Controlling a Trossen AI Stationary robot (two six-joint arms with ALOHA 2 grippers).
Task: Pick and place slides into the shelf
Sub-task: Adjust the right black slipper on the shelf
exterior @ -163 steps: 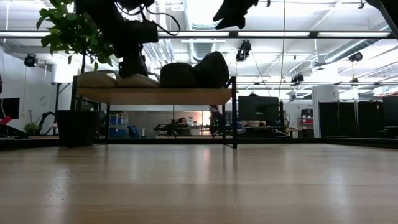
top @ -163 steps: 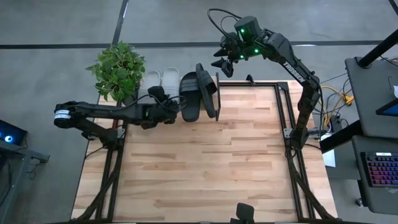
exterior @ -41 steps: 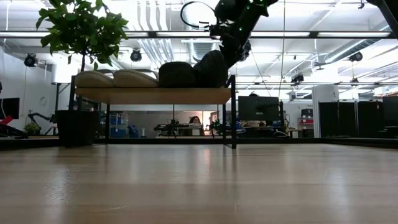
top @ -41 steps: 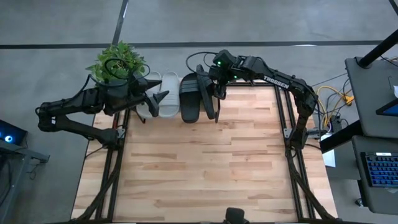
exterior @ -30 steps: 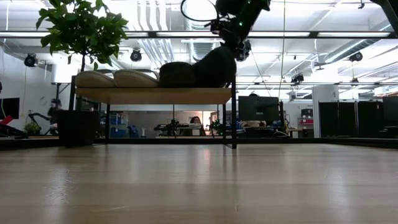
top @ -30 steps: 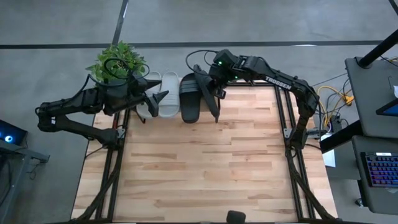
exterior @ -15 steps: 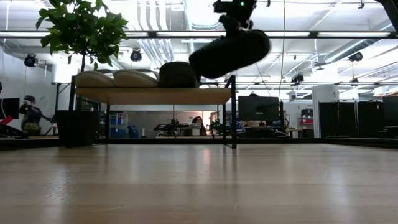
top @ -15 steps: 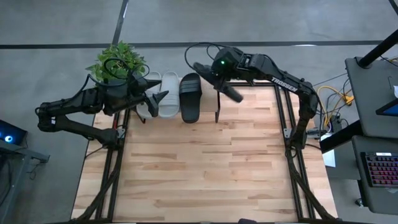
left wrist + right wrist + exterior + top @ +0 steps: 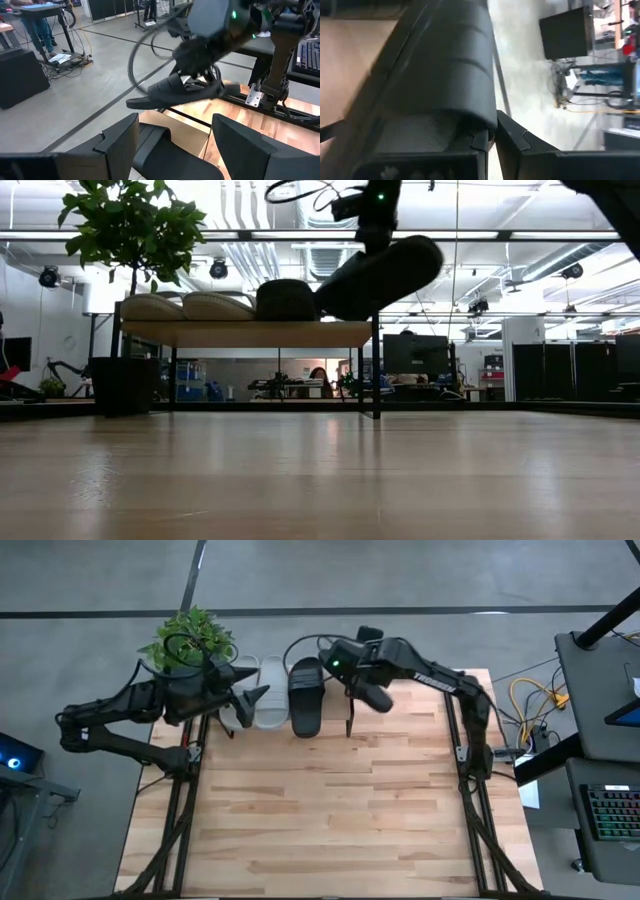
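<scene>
The fourth slide, a black one [image 9: 380,275], hangs in the air over the right end of the shelf [image 9: 250,333], tilted, with one end low toward the other slides and the other end high. The right pincer [image 9: 352,680] is closed on it and holds it from above. Three slides lie already on the shelf: two light grey ones [image 9: 258,690] at the left and a black slide [image 9: 307,695] beside them.

The free place is narrow, between the black slide that lies there and the right edge of the shelf. If the held slide goes down at this angle, its low end may land on the neighbour, or it may stay on its side. If it is released too far right, it may tip over the edge and fall to the table [image 9: 330,810].

The left pincer [image 9: 250,700] waits partly open and empty near the grey slides, beside the plant [image 9: 188,640].
</scene>
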